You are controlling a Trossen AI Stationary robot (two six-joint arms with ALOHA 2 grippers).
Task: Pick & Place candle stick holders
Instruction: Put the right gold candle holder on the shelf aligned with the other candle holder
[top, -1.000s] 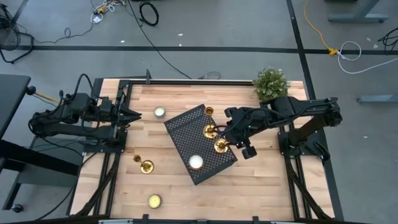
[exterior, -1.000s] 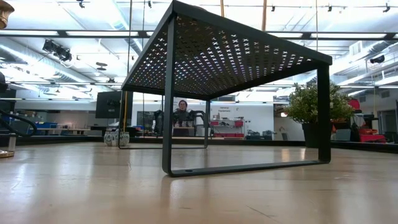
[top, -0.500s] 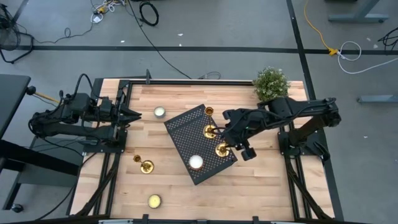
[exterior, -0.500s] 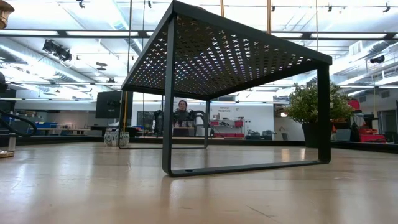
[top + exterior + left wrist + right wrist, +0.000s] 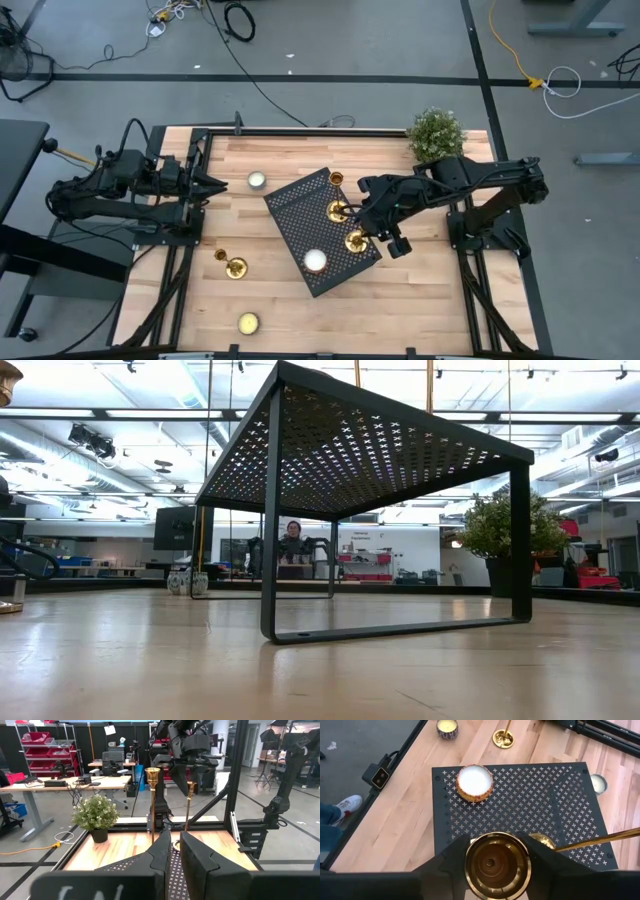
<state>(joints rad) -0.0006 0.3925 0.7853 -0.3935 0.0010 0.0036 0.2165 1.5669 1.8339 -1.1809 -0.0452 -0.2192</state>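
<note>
1. I judge this to be the placing step: my right gripper [image 5: 372, 232] hangs over the right edge of the black perforated stand [image 5: 300, 225] in the middle of the table [image 5: 420, 290], its fingers pinching a candle stick holder [image 5: 496, 864] at the cup.

2. That holder stands upright with its base on or just above the stand's top — I cannot tell whether it touches yet. Next I would need to settle it, part the fingers and lift straight up, clear of the second holder [image 5: 338, 211] just beside it.

3. The third holder [image 5: 229, 264] stands upright on the wood to the near left, well apart from the stand — it is not yet placed.

4. All three are shiny brass: flared round base, thin stem, small cup.

5. A white tealight [image 5: 315, 261] sits on the stand's near corner.

6. My left gripper [image 5: 207, 184] waits at the far left with its fingers pressed nearly together, holding nothing.
</note>
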